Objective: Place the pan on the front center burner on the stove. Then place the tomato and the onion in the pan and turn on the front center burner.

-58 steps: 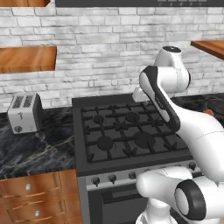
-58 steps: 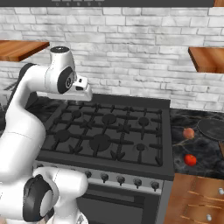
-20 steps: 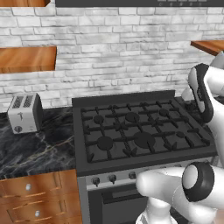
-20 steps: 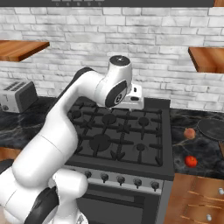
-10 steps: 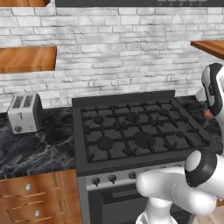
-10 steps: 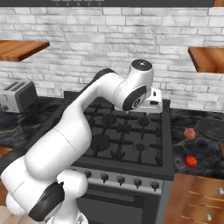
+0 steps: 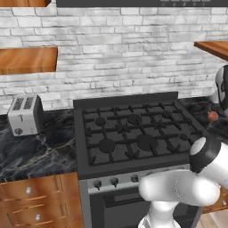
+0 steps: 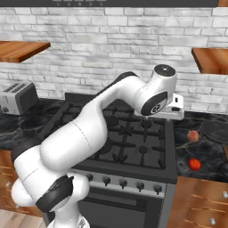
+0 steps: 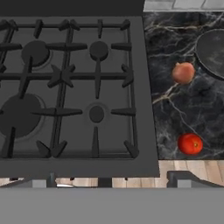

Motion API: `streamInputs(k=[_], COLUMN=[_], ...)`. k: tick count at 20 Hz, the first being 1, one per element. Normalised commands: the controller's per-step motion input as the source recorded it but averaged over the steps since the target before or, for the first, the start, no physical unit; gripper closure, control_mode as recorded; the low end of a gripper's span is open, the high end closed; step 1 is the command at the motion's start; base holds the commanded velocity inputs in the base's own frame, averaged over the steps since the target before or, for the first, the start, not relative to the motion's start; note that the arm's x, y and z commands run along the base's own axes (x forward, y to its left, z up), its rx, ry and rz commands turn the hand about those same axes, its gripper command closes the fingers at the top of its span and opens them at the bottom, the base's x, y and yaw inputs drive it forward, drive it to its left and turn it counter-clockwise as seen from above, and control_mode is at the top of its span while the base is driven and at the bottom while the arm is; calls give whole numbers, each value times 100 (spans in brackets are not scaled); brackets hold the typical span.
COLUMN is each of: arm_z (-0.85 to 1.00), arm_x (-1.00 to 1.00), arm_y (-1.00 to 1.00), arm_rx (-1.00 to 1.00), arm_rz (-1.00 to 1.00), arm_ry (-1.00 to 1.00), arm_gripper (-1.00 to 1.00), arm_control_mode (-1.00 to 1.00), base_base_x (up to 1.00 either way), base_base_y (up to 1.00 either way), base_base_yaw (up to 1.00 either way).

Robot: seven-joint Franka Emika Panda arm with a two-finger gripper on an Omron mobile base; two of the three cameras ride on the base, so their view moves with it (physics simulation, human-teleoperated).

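Note:
My gripper [image 9: 112, 180] hangs open and holds nothing, above the right front part of the black stove [image 9: 131, 65]. In the right base view the hand [image 8: 174, 108] hovers over the stove's right edge. On the dark marble counter right of the stove lie the pinkish onion [image 9: 183, 72] and, nearer the front, the red tomato [image 9: 190, 144]. The dark pan [image 9: 213, 53] sits behind the onion, cut off by the frame, most of its brown handle out of sight. The wide front center burner [image 9: 19, 114] is bare. From the right base view I see the onion [image 8: 192, 136], tomato [image 8: 194, 164] and pan [image 8: 217, 131].
A silver toaster [image 7: 25, 115] stands on the counter left of the stove. A row of knobs [image 8: 122, 182] lines the stove's steel front. Wooden shelves [image 8: 210, 60] hang on the brick wall at both sides. Wooden drawers [image 7: 38, 200] sit under the counters.
The arm has swung to the right across the stove, from its back left to its right edge. The gripper has stayed open and the onion, tomato and pan have not moved.

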Motion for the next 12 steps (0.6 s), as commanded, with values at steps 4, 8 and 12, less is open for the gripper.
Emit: streamInputs(k=[4,8,12], arm_z=[-6,-9,-17], arm_x=[1,0,2], arm_y=[-62,-59,-56], arm_rx=[0,0,0], arm_rz=[-5,-6,-5], arm_ry=[0,0,1], arm_gripper=[-100,-100,-100], arm_control_mode=[-100,-100,-100], base_base_x=[0,0,0], base_base_y=[0,0,0], base_base_yaw=[0,0,0])
